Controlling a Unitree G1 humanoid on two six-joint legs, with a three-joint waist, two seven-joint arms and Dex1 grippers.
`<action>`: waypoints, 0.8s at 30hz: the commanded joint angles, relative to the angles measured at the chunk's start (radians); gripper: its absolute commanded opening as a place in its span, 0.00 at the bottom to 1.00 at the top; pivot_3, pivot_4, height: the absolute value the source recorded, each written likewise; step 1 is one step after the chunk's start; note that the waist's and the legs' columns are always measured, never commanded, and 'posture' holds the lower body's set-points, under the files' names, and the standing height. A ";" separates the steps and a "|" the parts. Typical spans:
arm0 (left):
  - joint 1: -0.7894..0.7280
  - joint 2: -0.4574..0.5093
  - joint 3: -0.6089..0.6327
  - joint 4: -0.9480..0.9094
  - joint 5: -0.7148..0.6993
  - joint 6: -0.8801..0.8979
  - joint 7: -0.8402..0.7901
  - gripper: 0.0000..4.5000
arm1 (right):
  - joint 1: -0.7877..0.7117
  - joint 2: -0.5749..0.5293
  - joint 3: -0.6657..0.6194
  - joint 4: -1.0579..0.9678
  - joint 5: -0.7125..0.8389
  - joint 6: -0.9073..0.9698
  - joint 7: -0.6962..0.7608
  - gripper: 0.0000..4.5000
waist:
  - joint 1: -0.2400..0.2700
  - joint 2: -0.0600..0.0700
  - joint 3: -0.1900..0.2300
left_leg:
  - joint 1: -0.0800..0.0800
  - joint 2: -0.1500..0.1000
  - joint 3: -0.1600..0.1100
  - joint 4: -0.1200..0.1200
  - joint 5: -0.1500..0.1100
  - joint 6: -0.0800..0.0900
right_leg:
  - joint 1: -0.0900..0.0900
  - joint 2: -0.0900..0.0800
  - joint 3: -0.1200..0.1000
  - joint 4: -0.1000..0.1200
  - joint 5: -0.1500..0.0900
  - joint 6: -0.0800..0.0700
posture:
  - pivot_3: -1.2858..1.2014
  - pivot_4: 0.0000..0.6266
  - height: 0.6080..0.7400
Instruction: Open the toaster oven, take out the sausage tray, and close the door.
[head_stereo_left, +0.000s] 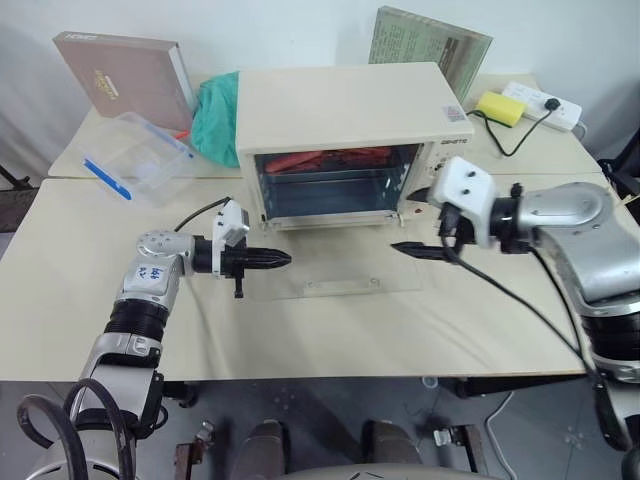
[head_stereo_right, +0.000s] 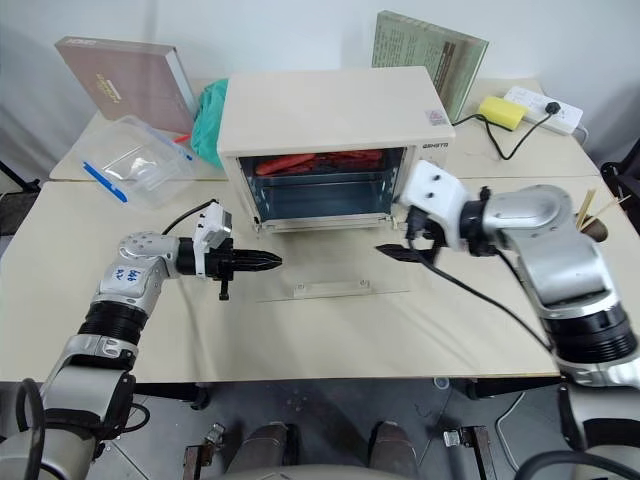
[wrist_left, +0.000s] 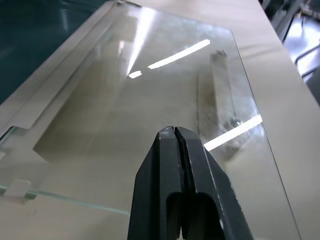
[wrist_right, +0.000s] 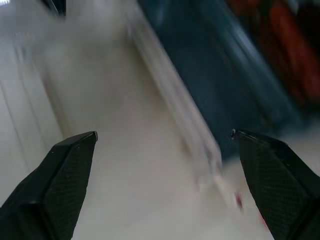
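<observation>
Glass door (head_stereo_left: 335, 277); one toaster oven (head_stereo_left: 345, 110)

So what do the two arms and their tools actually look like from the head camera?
Both arms are silver-grey metal with black joint rings. The left tool and the right tool each have two tapered black fingers behind a white boxy wrist camera housing. Black cables loop along both forearms, and the left forearm carries a white label with blue handwriting.

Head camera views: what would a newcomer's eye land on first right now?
The toaster oven at the table's middle, its glass door folded flat onto the table, red sausages showing inside. Flanking the door, the left gripper is shut and the right gripper is open, both empty.
</observation>
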 joint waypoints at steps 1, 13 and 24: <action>0.026 0.014 -0.016 0.034 0.047 -0.050 0.017 0.01 | -0.037 0.051 0.044 -0.050 -0.091 -0.020 -0.126 1.00 | 0.003 0.000 0.000 | 0.000 0.000 0.000 0.001 0.000 0.000 | 0.000 0.000 0.000 0.000 0.000 0.000 | 0.52 0.24 1.00; 0.182 -0.023 0.191 -0.302 -0.200 0.240 0.194 0.01 | -0.122 0.247 0.334 0.220 -0.616 -0.249 -0.509 1.00 | -0.028 -0.001 0.000 | -0.002 0.000 0.000 -0.001 0.000 0.000 | -0.007 0.000 0.001 0.007 0.000 0.000 | 0.52 0.24 1.00; 0.336 -0.005 0.286 -0.522 -0.278 0.325 0.315 0.01 | -0.258 0.369 0.439 0.550 -0.831 -0.475 -0.664 1.00 | -0.053 -0.001 -0.001 | -0.002 0.001 0.001 -0.005 0.000 -0.001 | -0.009 -0.001 0.001 0.007 0.000 0.000 | 0.52 0.24 1.00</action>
